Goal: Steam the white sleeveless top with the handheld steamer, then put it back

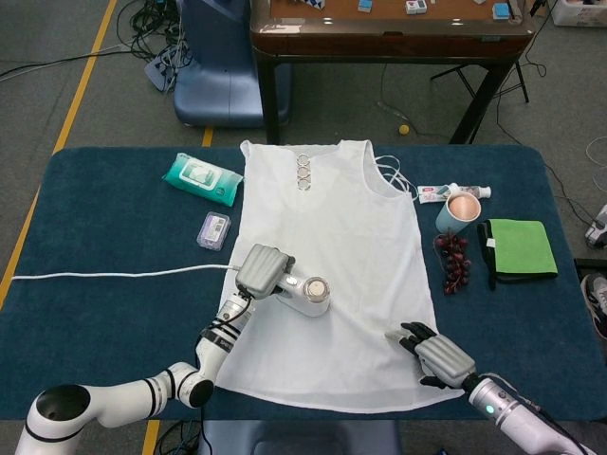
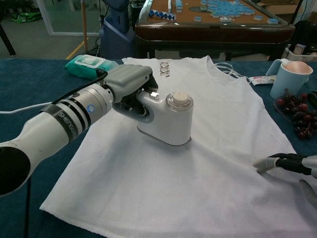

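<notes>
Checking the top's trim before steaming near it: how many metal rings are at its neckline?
3 rings, stacked in a short column at the middle of the white top's neckline: top ring, middle ring, bottom ring.

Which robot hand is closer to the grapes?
The right hand. It presses on the top's lower right corner, a short way below the grapes. The left hand holds the steamer on the top's left half, much farther away.

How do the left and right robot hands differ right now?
The left robot hand grips the handheld steamer mid-garment; the right robot hand holds nothing, its pale grey fingertips resting on the white top near the hem. The left one sits raised on the handle; the right lies low. Both are over the top.
</notes>
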{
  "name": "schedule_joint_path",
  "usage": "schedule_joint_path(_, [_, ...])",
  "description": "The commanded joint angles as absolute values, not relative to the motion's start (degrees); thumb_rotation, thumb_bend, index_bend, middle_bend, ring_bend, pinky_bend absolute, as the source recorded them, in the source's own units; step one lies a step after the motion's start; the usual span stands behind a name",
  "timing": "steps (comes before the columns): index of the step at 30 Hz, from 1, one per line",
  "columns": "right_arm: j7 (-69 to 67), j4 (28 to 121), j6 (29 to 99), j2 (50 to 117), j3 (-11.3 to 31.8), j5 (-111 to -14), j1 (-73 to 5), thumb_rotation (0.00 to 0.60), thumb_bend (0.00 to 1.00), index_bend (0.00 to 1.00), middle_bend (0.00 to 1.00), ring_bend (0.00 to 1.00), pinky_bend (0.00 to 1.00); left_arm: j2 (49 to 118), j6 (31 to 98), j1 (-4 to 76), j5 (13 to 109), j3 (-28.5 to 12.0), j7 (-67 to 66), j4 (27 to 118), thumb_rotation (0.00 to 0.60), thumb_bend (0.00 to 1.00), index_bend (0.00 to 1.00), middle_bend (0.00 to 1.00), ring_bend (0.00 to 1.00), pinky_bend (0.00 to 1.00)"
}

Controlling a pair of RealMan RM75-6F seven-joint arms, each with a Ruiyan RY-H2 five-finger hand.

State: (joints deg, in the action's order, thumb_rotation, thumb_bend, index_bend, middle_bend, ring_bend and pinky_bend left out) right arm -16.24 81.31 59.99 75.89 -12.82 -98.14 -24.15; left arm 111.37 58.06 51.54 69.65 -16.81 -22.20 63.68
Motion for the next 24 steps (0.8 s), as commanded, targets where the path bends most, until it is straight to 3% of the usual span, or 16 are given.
schedule_joint_path(1, [-16.1, 81.4, 60.0, 75.8, -12.8, -98.1, -24.1, 0.600, 0.90, 0.00, 0.14, 0.00, 0.02, 113.1, 58.1, 52.2, 69.4, -16.3, -23.3, 61.8, 0.600, 0.25, 0.75, 0.72, 0.63, 0.73])
schedule_joint_path(10, [-15.5, 81.9, 59.9, 75.6, -12.8, -97.7, -23.9, 0.600, 0.90, 0.00, 0.14, 0.00, 0.02, 114.8, 58.4, 52.1, 70.7, -14.9, -22.0, 57.8, 0.600, 0.25, 0.75, 0.72, 0.63, 0.73])
schedule_joint_path(24, [-14.6, 82.4, 59.2, 75.8, -12.6, -97.5, -24.2, 0.600, 0.90, 0.00, 0.14, 0.00, 0.02, 109.3, 58.7, 48.4, 73.3, -10.9, -19.5, 61.2, 0.600, 0.25, 0.75, 0.72, 0.62, 0.73])
